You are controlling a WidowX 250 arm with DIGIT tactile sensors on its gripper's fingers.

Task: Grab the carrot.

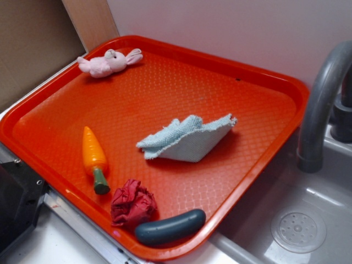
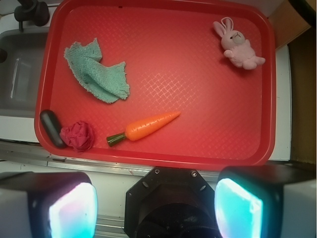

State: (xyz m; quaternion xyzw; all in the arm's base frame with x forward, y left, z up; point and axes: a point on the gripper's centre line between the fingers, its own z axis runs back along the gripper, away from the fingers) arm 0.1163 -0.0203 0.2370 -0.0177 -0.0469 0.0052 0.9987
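Note:
The carrot is orange with a dark green stem and lies flat on the red tray near its front left edge, stem toward the front. In the wrist view the carrot lies in the tray's lower middle, tip pointing up right. My gripper is high above and short of the tray, over the counter edge. Its two pads stand wide apart with nothing between them. The gripper is out of sight in the exterior view.
A dark red cloth ball and a dark blue-grey sausage toy lie just in front of the carrot. A light blue rag lies mid-tray. A pink plush rabbit sits at the far corner. A sink with a grey faucet is right.

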